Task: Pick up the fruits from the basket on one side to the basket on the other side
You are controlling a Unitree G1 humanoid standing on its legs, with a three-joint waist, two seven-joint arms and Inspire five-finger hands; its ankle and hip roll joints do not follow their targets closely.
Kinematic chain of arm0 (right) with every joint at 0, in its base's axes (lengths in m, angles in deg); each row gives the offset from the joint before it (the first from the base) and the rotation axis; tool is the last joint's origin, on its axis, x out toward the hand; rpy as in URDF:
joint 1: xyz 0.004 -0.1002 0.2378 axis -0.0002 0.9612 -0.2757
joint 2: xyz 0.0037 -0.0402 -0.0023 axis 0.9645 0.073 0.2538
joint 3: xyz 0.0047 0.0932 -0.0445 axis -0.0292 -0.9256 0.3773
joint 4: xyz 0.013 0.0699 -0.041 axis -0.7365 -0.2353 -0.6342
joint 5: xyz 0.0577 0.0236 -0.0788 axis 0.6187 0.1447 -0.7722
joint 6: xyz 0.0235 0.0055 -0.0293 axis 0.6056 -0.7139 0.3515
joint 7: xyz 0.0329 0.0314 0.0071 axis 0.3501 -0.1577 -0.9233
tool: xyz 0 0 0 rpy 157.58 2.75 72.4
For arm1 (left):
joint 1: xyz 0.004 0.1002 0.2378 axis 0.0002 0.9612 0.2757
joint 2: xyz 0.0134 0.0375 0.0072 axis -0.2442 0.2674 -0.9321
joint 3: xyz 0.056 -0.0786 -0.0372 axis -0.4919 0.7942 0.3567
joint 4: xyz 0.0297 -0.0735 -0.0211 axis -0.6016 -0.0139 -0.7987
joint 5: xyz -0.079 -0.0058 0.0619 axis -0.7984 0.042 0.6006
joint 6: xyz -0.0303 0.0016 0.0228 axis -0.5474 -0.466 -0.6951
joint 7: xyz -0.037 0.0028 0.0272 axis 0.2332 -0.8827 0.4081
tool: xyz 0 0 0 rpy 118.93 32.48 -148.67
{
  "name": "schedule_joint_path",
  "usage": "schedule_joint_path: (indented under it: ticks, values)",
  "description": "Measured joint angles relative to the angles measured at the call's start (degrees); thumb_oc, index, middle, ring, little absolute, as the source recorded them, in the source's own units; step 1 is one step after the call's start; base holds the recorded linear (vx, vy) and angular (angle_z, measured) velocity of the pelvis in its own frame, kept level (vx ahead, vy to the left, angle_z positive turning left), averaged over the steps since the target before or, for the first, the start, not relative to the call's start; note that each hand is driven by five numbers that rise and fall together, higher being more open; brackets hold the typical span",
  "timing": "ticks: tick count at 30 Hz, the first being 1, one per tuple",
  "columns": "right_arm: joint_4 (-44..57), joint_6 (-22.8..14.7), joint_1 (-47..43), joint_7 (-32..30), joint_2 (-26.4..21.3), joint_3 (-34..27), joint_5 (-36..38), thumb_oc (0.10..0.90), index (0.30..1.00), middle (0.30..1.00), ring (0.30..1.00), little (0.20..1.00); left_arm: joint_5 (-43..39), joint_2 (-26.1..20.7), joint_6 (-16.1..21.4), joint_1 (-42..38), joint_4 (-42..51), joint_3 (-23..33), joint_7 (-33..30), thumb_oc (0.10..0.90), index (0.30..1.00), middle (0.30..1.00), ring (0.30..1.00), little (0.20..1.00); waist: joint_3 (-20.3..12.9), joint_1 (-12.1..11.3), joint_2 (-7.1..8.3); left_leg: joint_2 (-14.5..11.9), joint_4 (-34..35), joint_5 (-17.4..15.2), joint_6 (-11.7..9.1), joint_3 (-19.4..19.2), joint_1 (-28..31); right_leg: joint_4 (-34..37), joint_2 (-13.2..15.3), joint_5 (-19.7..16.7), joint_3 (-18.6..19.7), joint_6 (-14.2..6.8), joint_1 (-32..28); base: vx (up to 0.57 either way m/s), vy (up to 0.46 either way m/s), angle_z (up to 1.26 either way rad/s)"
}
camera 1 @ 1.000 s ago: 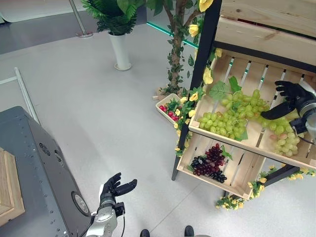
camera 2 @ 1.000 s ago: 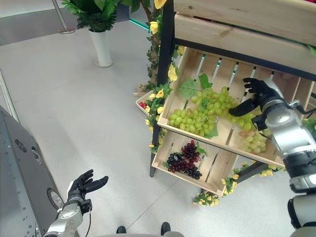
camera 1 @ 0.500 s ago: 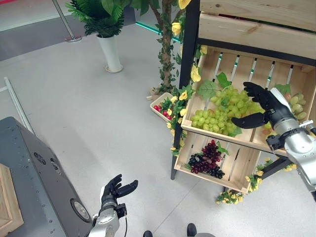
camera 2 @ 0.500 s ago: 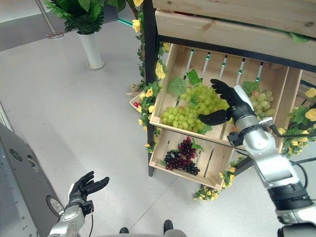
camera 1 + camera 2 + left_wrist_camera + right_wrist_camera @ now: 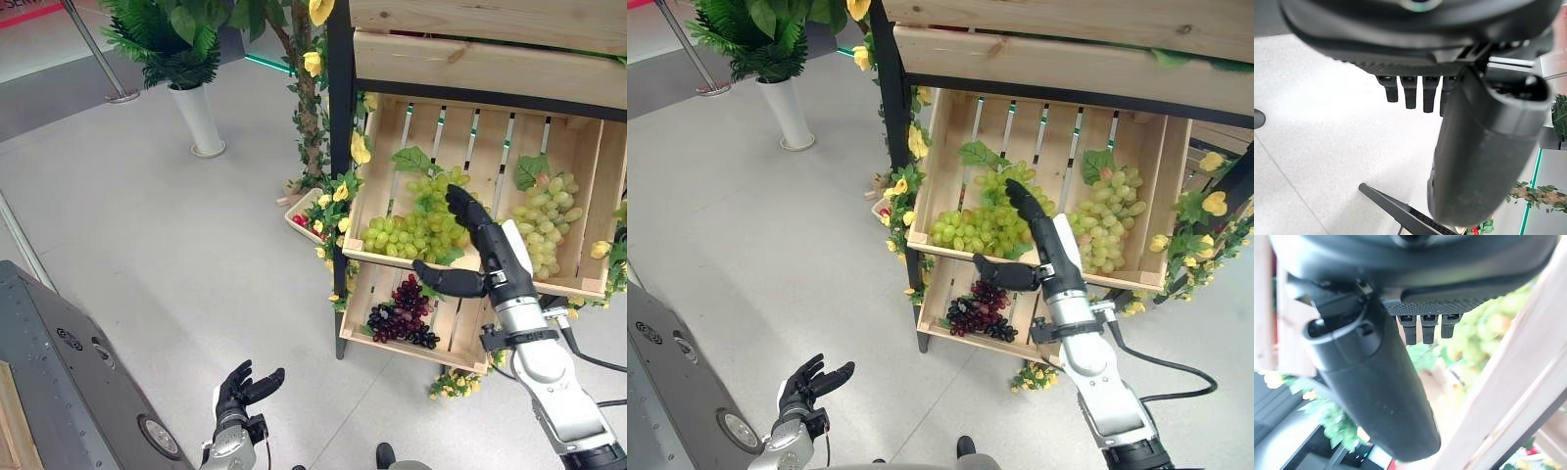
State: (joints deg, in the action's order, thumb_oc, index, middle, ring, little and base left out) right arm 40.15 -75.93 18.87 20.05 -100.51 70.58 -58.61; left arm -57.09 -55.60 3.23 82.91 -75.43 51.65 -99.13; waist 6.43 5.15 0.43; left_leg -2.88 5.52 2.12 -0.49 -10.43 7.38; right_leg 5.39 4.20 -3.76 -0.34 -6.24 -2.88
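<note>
A wooden crate (image 5: 387, 257) sits on a black-framed shelf stand (image 5: 340, 147), tilted toward the viewer. Inside lie two bunches of green grapes — a larger bunch (image 5: 407, 230) on the crate's left side and a smaller one (image 5: 544, 215) on its right. Below it, a lower crate (image 5: 358, 338) holds dark purple grapes (image 5: 402, 318). The robot's right hand (image 5: 480, 245) reaches in front of the upper crate, between the two green bunches; its fingers (image 5: 460, 201) are straight and released, thumb spread wide, grasping nothing. The left hand (image 5: 240, 387) hangs low above the grey floor (image 5: 176, 255), well apart from the crates, fingers relaxed and empty. A white vase (image 5: 201, 117) with a green plant stands on the floor behind
</note>
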Motion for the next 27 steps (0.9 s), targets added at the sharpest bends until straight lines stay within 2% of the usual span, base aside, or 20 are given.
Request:
schedule_joint_path:
  ticks: [2, 7, 15, 20, 22, 24, 26, 27]
  values:
    - [0.0, -1.6, 0.6, -0.6, 0.0, 0.9, -2.5, 0.8, 0.9, 0.9, 0.9, 0.9, 0.0, 0.0, 0.0, 0.0, 0.0, 0.0, -0.2, 0.8, 0.9, 0.9, 0.9, 0.9, 0.0, -0.1, -0.04, 0.0, 0.0, 0.0, 0.0, 0.0, 0.0, 0.0, 0.0, 0.0, 0.0, 0.0, 0.0, 0.0, 0.0, 0.0]
    - [0.0, -5.8, 1.1, -9.6, 0.4, 2.5, -14.3, 0.8, 0.9, 0.9, 0.9, 0.9, 0.0, -0.1, 0.0, 0.0, 0.0, -0.7, -1.1, 0.8, 0.9, 0.9, 0.9, 0.9, -0.1, -0.1, -0.1, 0.0, 0.0, 0.0, 0.0, 0.0, 0.0, 0.0, 0.0, 0.0, 0.0, 0.0, 0.0, 0.0, 0.0, 0.0]
    - [0.0, -7.0, 1.1, -20.4, -0.1, 4.2, -23.6, 0.8, 0.9, 0.9, 0.9, 0.9, 0.0, 0.0, 0.0, 0.1, 0.1, -2.4, -1.8, 0.8, 0.9, 0.9, 0.9, 0.9, -0.4, -0.3, -0.47, -0.1, 0.0, -0.1, 0.1, 0.0, 0.0, 0.0, 0.1, 0.0, 0.0, 0.0, 0.0, 0.0, 0.0, 0.0]
    - [0.0, -7.2, 1.1, -24.0, -0.2, 4.2, -24.0, 0.8, 0.9, 0.9, 0.9, 0.9, 0.0, 0.0, 0.3, 1.2, 0.1, -2.4, -1.8, 0.8, 0.9, 0.9, 0.9, 0.9, -0.6, -0.3, -0.87, 0.0, 0.0, -0.1, 0.2, 0.0, -0.1, 0.0, 0.1, 0.0, 0.0, 0.0, 0.1, 0.0, 0.0, 0.0]
    - [0.0, -8.9, 1.1, -23.9, -0.2, 4.3, -23.6, 0.8, 0.9, 0.9, 0.9, 0.9, 0.0, 0.0, 0.4, 1.8, 0.1, -2.4, -1.8, 0.8, 0.9, 0.9, 0.9, 0.9, -0.6, -0.3, -0.88, -0.1, 0.0, -0.1, 0.2, 0.0, -0.2, 0.0, 0.1, 0.0, 0.0, 0.0, 0.2, 0.0, 0.0, 0.0]
    - [0.0, -11.0, 1.0, -20.5, -0.6, 5.2, -21.5, 0.8, 0.9, 0.9, 0.9, 0.9, 0.0, 0.0, 0.4, 1.8, 0.1, -2.4, -1.8, 0.8, 0.9, 0.9, 0.9, 0.9, -0.6, -0.4, -0.89, -0.1, 0.0, -0.1, 0.2, 0.1, -0.2, 0.0, 0.1, 0.0, -0.1, 0.0, 0.2, 0.0, 0.0, 0.0]
    - [0.0, -12.0, 0.3, -11.9, -2.1, 8.6, -14.7, 0.8, 0.9, 0.9, 0.9, 0.9, 0.0, -0.1, 0.4, 1.7, 0.1, -2.4, -1.6, 0.8, 0.9, 0.9, 0.9, 0.9, -0.7, -0.4, -0.84, -0.1, 0.0, -0.1, 0.2, 0.2, -0.3, 0.0, 0.1, 0.0, -0.2, 0.0, 0.2, 0.0, -0.02, 0.03]
    - [-0.3, -11.4, 0.1, -5.6, -3.1, 11.0, -9.4, 0.8, 0.9, 0.9, 0.9, 0.9, 0.0, -0.1, 0.3, 1.6, 0.1, -2.4, -1.3, 0.8, 0.9, 0.9, 0.9, 0.9, -0.7, -0.6, -0.76, -0.1, 0.0, -0.1, 0.2, 0.5, -0.4, 0.0, 0.1, 0.0, -0.4, 0.0, 0.1, 0.01, -0.044, 0.09]
